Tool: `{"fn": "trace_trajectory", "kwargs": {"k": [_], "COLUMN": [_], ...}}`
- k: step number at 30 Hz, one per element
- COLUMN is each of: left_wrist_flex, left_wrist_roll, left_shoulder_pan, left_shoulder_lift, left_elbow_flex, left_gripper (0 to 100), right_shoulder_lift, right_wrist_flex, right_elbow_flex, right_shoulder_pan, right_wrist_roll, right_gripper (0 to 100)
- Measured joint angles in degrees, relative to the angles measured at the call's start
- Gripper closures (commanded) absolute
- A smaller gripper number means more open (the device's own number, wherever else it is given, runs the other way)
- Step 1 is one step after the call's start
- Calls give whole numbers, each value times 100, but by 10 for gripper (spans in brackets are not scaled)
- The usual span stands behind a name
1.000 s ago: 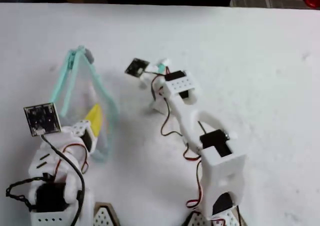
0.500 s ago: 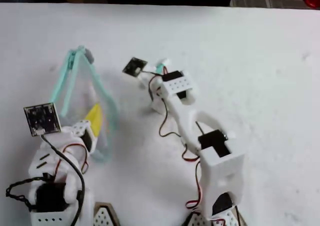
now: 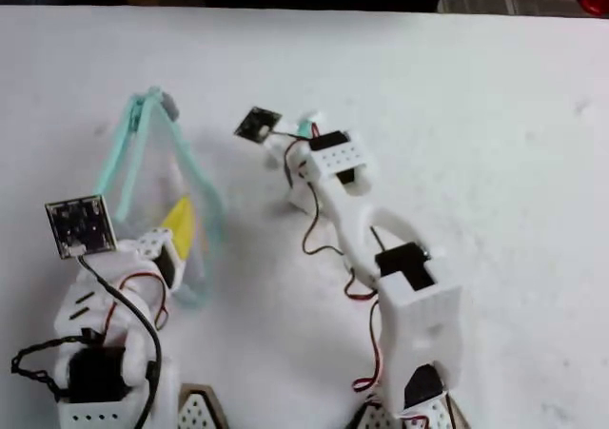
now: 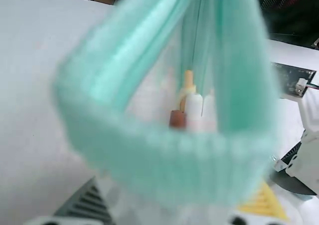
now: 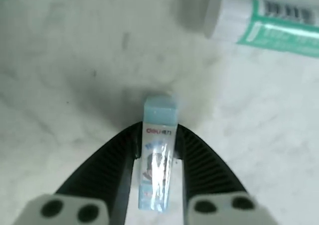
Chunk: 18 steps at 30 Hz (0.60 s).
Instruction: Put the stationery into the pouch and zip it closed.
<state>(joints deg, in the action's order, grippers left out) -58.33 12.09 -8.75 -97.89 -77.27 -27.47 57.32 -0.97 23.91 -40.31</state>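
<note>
A clear pouch (image 3: pixel 157 177) with a teal zip rim lies open at the left of the table. My left gripper (image 3: pixel 181 229) is open at its near edge, one yellow finger inside the mouth. In the left wrist view the teal rim (image 4: pixel 164 170) loops close in front, and several pens (image 4: pixel 189 105) lie inside. My right gripper (image 5: pixel 157 132) is shut on a light blue eraser (image 5: pixel 159 110), whose far end sticks out past the black fingers (image 5: pixel 117 155) just over the table. A glue stick (image 5: pixel 269 20) with a white cap lies just beyond it.
The right arm (image 3: pixel 352 220) stretches across the middle of the white table (image 3: pixel 476 115), its gripper (image 3: pixel 288 167) right of the pouch. The glue stick (image 3: pixel 306 123) lies just past the wrist. Bare tabletop lies to the right and behind.
The right arm has shifted slightly, its elbow drifting a little left. The left arm and the pouch have stayed put.
</note>
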Motion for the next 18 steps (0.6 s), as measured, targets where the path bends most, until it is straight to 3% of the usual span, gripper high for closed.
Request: {"fn": "trace_trajectory", "kwargs": {"k": [15,18], "left_wrist_flex": [0,0], "left_wrist_roll": [26,26], "left_shoulder_pan": [176,264], "left_shoulder_lift": [0,-9], "left_elbow_flex": [0,0], "left_gripper": [757,757], "right_shoulder_lift": [-9,70], "right_wrist_flex": [18,26], "right_elbow_flex": [26,18], "right_shoulder_pan": [0,0], "right_wrist_roll": [-18,255], "right_gripper": [981,981]}}
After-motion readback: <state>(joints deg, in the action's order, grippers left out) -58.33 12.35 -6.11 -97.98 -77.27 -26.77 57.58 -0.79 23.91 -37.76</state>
